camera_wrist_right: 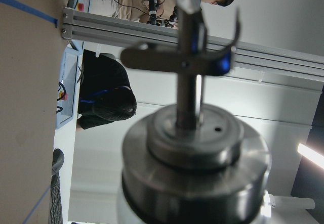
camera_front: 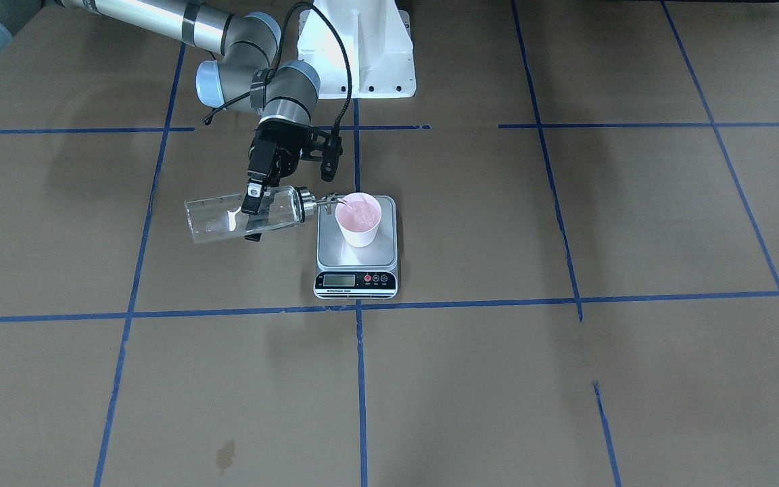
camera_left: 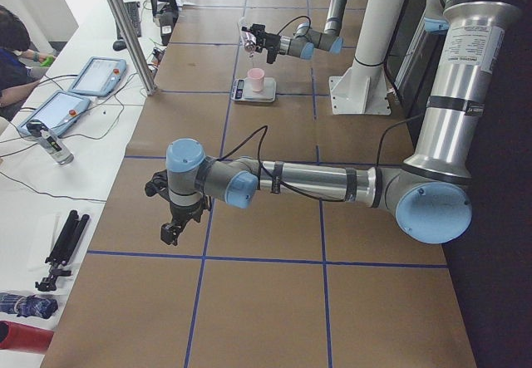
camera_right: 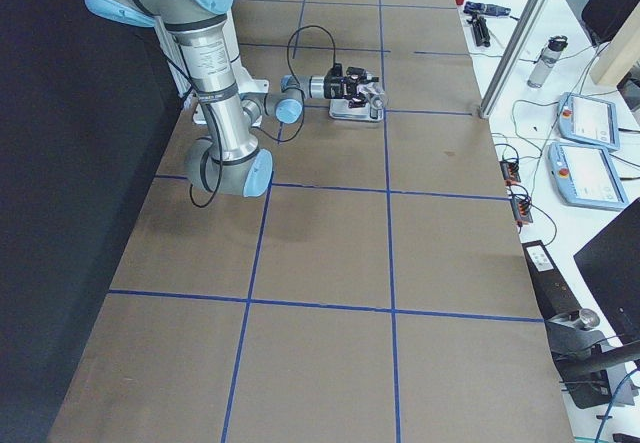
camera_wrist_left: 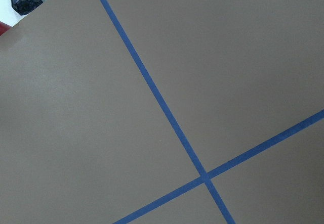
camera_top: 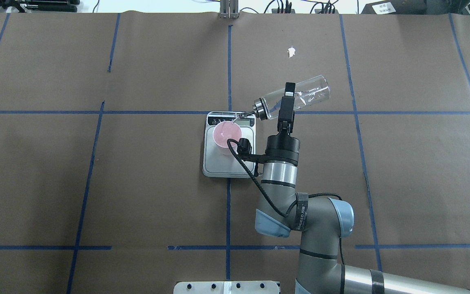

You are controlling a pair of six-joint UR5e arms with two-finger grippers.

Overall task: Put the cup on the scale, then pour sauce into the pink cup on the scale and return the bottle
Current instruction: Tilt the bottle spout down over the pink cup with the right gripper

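Fingers (camera_front: 253,195) of the right gripper (camera_front: 251,218) pinched across the middle of the bottle (camera_front: 217,218) – clear glass, held off the table (camera_front: 565,379) and tipped nearly flat, base a little higher than the neck. Silver cap (camera_front: 305,203) faces the cup (camera_front: 358,222), and the spout (camera_front: 328,200) reaches over the cup's rim. From overhead, the bottle lies at about 2 o'clock from the cup. Cup stands upright on the scale (camera_front: 356,265), on the steel platform, at the end nearer the black display strip. Sauce: a thin pale line seems to run from spout to cup in the overhead view, but the liquid is too clear to be sure, and I cannot tell its level in cup or bottle. Right wrist camera looks straight along the cap and spout, blurred, with a seated person beyond the table edge. Left arm stretched low over the brown paper, well apart from the scale. The left gripper (camera_left: 170,232) points down near a blue tape line – whether its fingers are spread or together I cannot tell. Left wrist camera shows mostly paper and crossed tape.
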